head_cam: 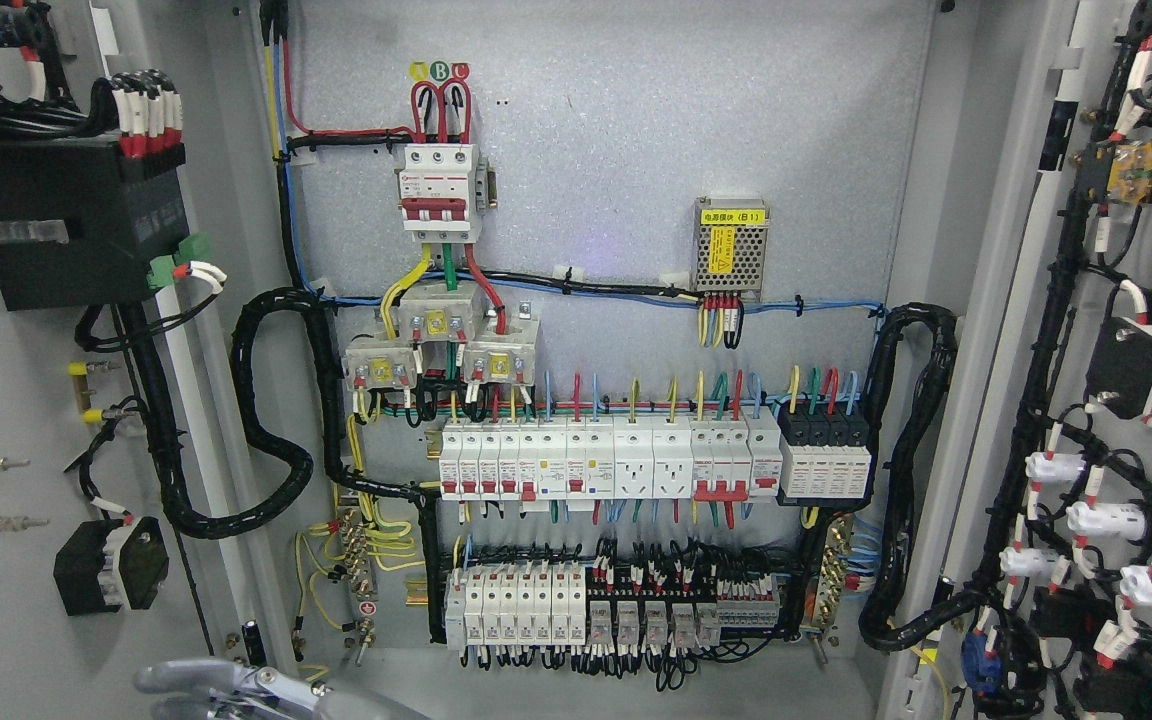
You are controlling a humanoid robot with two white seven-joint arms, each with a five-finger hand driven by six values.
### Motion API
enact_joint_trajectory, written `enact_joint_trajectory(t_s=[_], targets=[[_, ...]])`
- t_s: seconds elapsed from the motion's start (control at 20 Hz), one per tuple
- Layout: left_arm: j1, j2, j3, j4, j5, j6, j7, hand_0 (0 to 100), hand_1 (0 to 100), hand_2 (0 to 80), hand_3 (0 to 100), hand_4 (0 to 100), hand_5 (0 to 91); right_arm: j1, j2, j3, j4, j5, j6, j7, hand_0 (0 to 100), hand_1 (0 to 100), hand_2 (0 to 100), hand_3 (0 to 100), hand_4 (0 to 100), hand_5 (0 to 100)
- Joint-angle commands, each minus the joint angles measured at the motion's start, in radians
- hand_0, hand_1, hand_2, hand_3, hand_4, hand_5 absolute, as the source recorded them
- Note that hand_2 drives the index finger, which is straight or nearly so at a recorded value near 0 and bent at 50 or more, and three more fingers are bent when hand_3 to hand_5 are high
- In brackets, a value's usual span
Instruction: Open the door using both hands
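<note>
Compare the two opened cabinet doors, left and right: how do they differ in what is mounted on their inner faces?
The left door carries a large black box high up and a smaller black block low down; the right door carries many small parts, several white-capped, down its face. The left door's black cable runs in one thick loop; the right door's branches. Both stand open, grey inside. The right hand shows at the bottom edge.

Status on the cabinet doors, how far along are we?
Done: both doors look swung wide. The left door and right door show their wired inner faces, and the back panel with its breaker rows is fully exposed. In hand: nothing; only the right hand shows, low by the left door's bottom edge, touching neither door. Left: apparently only retracting.
</note>
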Motion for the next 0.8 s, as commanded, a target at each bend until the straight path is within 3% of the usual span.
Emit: enact_joint_trajectory(t_s=[0.0, 0.1, 0.15, 0.3, 0.5, 0.6, 0.75], targets=[[0.109, 0.068, -0.002, -0.538, -0.001, -0.001, -0.184, 30, 0, 2.7, 3, 4, 0.0, 0.212, -0.015, -0.176, -0.091, 0.133, -0.071, -0.014, 22, 0, 0, 0, 0, 0], [0.164, 0.077, -0.002, -0.675, -0.001, -0.001, -0.344, 30, 0, 2.7, 3, 4, 0.0, 0.282, -0.015, -0.228, -0.093, 0.206, -0.12, -0.025, 22, 0, 0, 0, 0, 0], [0.184, 0.079, 0.0, -0.732, -0.001, -0.001, -0.372, 30, 0, 2.7, 3, 4, 0.0, 0.318, -0.016, -0.247, -0.091, 0.251, -0.16, -0.031, 22, 0, 0, 0, 0, 0], [0.233, 0.096, -0.002, -0.891, 0.003, -0.008, -0.375, 30, 0, 2.7, 3, 4, 0.0, 0.436, -0.036, -0.291, -0.085, 0.314, -0.252, -0.031, 22, 0, 0, 0, 0, 0], [0.324, 0.119, -0.04, -1.198, 0.004, -0.019, -0.375, 30, 0, 2.7, 3, 4, 0.0, 0.579, -0.165, -0.386, -0.087, 0.322, -0.355, -0.06, 22, 0, 0, 0, 0, 0], [0.336, 0.175, -0.097, -1.309, 0.003, -0.019, -0.375, 30, 0, 2.7, 3, 4, 0.0, 0.628, -0.202, -0.44, -0.085, 0.322, -0.404, -0.077, 22, 0, 0, 0, 0, 0], [0.336, 0.223, -0.108, -1.392, 0.007, -0.028, -0.375, 30, 0, 2.7, 3, 4, 0.0, 0.712, -0.211, -0.524, -0.085, 0.322, -0.458, -0.08, 22, 0, 0, 0, 0, 0]])
